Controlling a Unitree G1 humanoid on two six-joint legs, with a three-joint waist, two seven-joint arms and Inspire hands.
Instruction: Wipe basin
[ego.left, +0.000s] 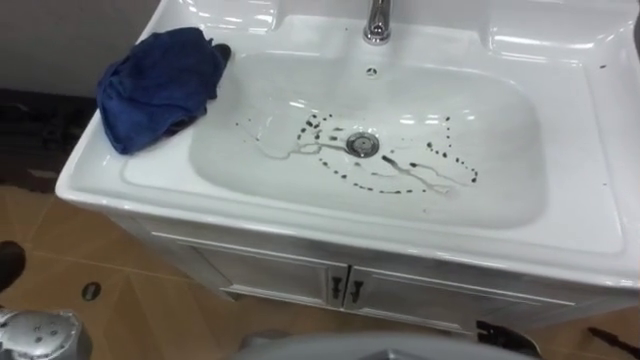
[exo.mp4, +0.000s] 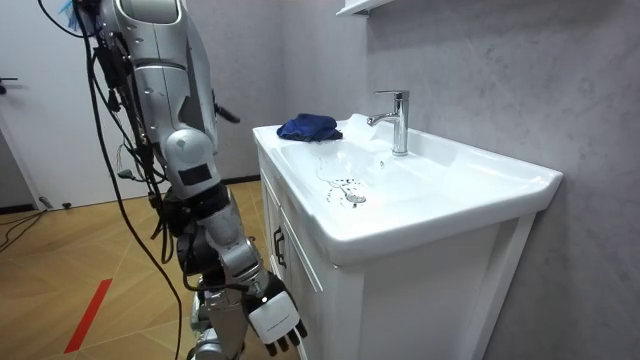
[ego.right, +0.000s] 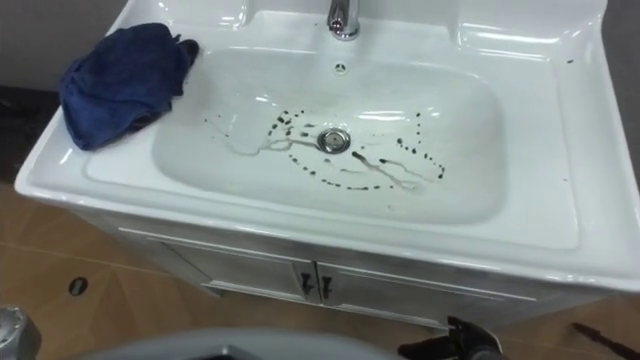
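Resting on basin rim, cloth far from right hand's fingers.

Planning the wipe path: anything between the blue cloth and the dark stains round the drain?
Nothing visible. The crumpled blue cloth lies on the white ceramic basin's left rim; bare bowl runs to the dark stains.

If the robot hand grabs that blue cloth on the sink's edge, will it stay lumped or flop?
The blue cloth lies bunched in soft folds, so it will likely flop and hang loose. It looks light, probably easy to lift. On the glossy rim of the basin, a push may well slide it.
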